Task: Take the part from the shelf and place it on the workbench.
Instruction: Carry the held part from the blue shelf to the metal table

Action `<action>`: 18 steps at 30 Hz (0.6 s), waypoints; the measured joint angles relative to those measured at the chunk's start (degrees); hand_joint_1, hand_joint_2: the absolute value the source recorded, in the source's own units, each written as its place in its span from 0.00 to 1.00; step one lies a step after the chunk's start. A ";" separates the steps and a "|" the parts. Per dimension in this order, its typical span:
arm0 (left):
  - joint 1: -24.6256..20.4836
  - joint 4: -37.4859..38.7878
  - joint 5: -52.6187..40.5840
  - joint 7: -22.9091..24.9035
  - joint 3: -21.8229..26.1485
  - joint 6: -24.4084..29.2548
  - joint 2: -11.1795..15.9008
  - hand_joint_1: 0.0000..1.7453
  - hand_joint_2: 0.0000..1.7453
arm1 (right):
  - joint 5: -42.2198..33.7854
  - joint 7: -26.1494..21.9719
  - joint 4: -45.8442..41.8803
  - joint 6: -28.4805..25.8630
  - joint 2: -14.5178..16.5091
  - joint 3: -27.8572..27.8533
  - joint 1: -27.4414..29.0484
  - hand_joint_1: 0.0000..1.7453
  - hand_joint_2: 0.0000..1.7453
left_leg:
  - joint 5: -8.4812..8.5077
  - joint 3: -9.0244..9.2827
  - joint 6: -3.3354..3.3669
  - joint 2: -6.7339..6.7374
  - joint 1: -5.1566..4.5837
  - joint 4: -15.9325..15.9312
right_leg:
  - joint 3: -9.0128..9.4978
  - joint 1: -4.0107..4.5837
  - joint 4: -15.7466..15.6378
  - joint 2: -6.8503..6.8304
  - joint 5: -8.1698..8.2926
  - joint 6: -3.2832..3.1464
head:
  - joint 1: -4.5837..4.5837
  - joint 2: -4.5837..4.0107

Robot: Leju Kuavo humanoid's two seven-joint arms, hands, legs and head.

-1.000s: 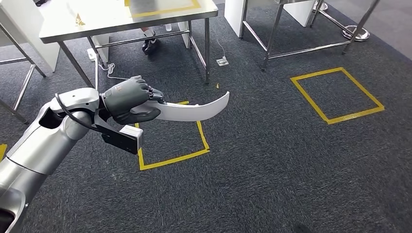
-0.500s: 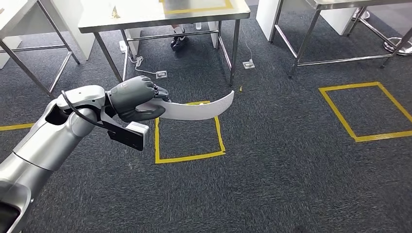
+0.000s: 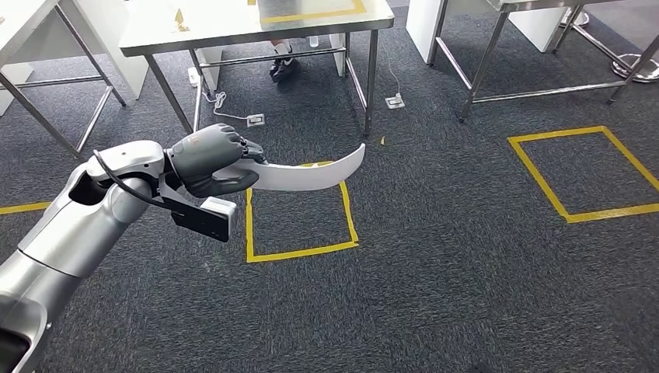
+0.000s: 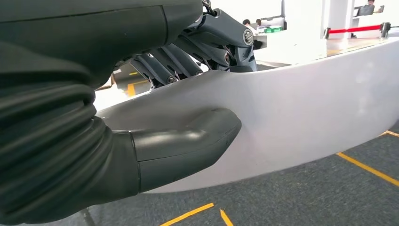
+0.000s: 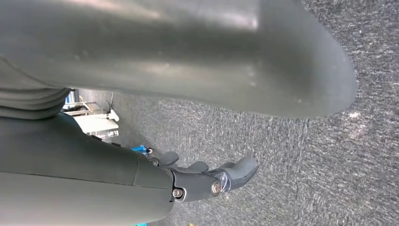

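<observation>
My left hand [image 3: 211, 159] grips one end of a long, curved white part [image 3: 311, 176], which sticks out to the right above the grey carpet. In the left wrist view the thumb [image 4: 183, 148] presses on the white part [image 4: 301, 117] with the darker fingers [image 4: 207, 47] wrapped over its other side. A steel workbench [image 3: 210, 27] with a yellow taped rectangle on its top stands ahead at the upper left. My right hand [image 5: 207, 181] hangs over the carpet, fingers apart and holding nothing.
A yellow taped square [image 3: 299, 214] lies on the floor under the part, another yellow square [image 3: 587, 175] at the right. A second steel table [image 3: 536, 47] stands at the upper right. A person's shoe [image 3: 281, 68] and cables with sockets [image 3: 255, 120] lie under the workbench.
The whole scene has shifted as the camera turned, bringing the workbench more into the picture. My left hand still holds the part in the same pose.
</observation>
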 joint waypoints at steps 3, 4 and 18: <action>1.12 -1.10 -1.48 0.06 1.33 0.07 0.40 1.00 1.00 | 0.08 0.12 0.01 0.04 0.23 0.03 0.04 0.00 0.00 | 1.15 2.29 1.12 0.31 0.64 -3.48 | 0.17 0.11 0.56 -0.07 -0.75 0.60 | 0.09 0.00; 1.46 -1.34 -1.96 0.15 1.73 0.09 0.43 1.00 1.00 | 0.10 0.12 0.01 0.07 0.26 0.03 0.07 0.00 0.00 | 1.61 2.97 1.23 0.44 0.95 -4.44 | -0.85 0.12 2.84 -0.12 -1.99 0.80 | 0.18 0.00; 3.24 -1.91 -4.53 -0.40 3.60 -1.02 -0.18 1.00 1.00 | -1.25 1.10 0.10 -0.05 0.60 0.02 0.52 0.00 0.00 | -4.37 1.14 -3.39 1.08 2.75 2.75 | -0.24 -2.07 2.32 -0.35 -2.11 0.30 | 0.53 0.00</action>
